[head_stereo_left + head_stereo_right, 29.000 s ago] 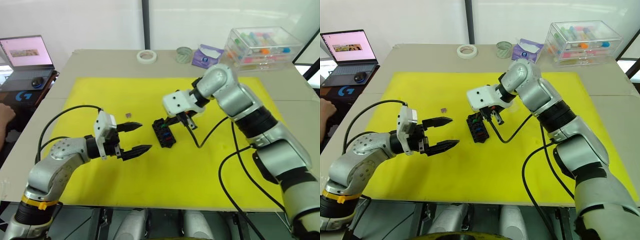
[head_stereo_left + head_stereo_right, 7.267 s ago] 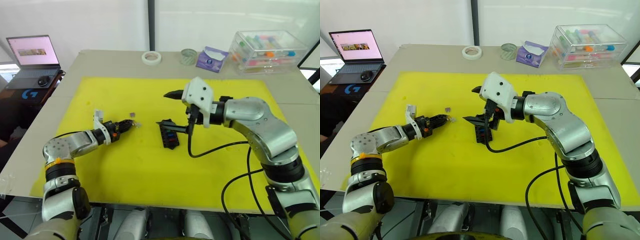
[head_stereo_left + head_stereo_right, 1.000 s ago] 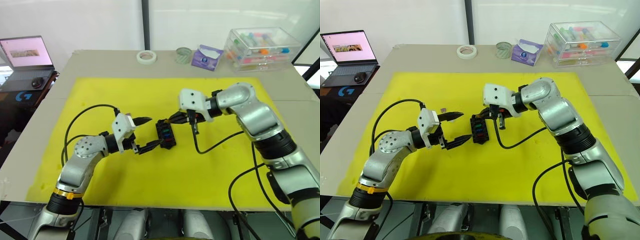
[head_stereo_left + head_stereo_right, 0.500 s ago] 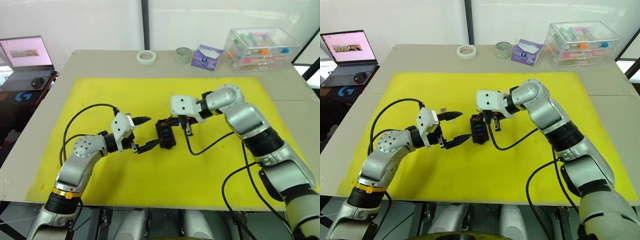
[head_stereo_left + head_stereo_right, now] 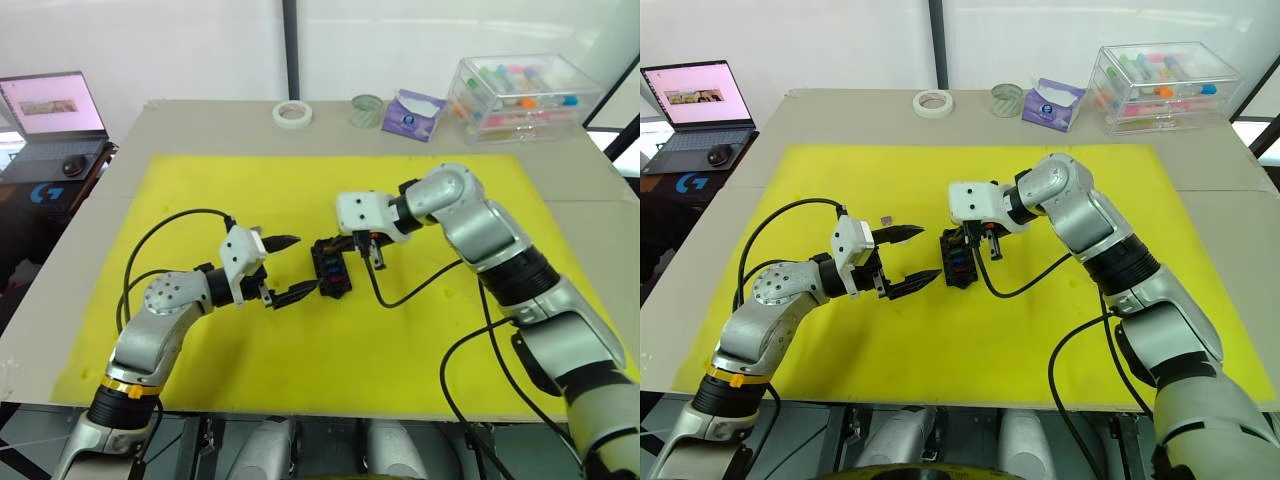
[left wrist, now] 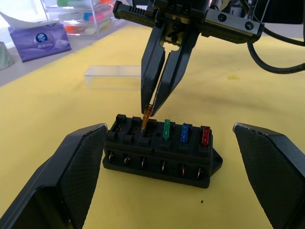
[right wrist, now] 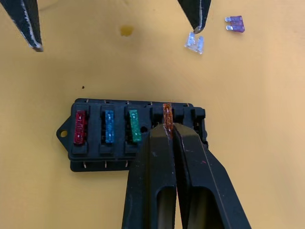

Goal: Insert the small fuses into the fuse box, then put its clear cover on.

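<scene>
Small black slotted fuse box (image 7: 136, 133) sat mid yellow mat (image 5: 300, 340) on the tabletop, with red, blue and green fuses seated. Right pincer (image 7: 167, 128) was clenched on an orange blade fuse (image 7: 167, 113) at the fourth slot. Left pincer (image 5: 908, 253) was spread wide, empty, left of the box. A clear fuse (image 7: 194, 43) and a purple fuse (image 7: 235, 23) lay loose; the clear rectangular cover (image 6: 114, 77) was not on yet.

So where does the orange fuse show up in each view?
Left eye view: too small to tell, at the fuse box.
Right eye view: likewise.
Left wrist view: orange fuse pinched in the right end effector, beside the green fuse.
Right wrist view: at the fingertips, over a slot.
Shared landmark: the green fuse.
</scene>
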Motion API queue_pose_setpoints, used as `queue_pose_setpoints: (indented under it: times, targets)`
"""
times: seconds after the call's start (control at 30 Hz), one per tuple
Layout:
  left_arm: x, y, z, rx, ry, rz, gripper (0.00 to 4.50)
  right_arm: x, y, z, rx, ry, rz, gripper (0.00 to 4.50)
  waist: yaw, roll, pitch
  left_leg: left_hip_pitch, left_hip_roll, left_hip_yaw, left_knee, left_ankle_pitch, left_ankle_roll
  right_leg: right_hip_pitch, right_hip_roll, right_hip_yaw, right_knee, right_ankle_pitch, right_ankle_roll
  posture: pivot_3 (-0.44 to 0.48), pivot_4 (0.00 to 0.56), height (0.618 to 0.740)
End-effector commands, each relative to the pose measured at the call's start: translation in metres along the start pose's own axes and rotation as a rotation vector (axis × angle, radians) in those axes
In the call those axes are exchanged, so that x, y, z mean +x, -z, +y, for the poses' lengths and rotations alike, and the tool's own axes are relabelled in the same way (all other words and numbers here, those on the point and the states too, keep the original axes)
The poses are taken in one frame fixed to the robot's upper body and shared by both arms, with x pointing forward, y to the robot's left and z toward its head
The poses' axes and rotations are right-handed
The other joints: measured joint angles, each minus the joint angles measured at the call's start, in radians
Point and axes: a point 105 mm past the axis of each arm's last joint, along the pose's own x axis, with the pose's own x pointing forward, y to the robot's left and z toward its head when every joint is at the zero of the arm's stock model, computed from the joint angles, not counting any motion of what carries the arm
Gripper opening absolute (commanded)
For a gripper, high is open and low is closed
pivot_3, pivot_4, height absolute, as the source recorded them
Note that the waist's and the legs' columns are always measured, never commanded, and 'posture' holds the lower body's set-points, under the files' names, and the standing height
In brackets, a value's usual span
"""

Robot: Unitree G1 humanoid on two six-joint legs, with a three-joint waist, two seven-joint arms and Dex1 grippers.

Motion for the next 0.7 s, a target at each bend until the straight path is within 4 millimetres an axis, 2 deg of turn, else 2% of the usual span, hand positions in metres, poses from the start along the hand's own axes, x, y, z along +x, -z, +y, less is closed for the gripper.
queue_pose_setpoints:
  times: [0.03,0.7]
  targets:
    - [-0.0045,-0.007,0.0024,0.023,-0.012,-0.027,4.47,-0.0048,-0.0085,-0.007,-0.049,0.018,0.0,0.0,0.0,0.0,0.0,0.0,0.0,0.0,0.0,0.0,0.0,0.0,0.0,0.0,0.0,0.0,0.0,0.0,0.15,0.74]
    - [-0.0066,-0.0043,0.0043,0.028,-0.025,-0.02,4.47,-0.0018,-0.0044,-0.0032,-0.073,-0.03,0.028,0.0,0.0,0.0,0.0,0.0,0.0,0.0,0.0,0.0,0.0,0.0,0.0,0.0,0.0,0.0,0.0,0.0,0.15,0.74]
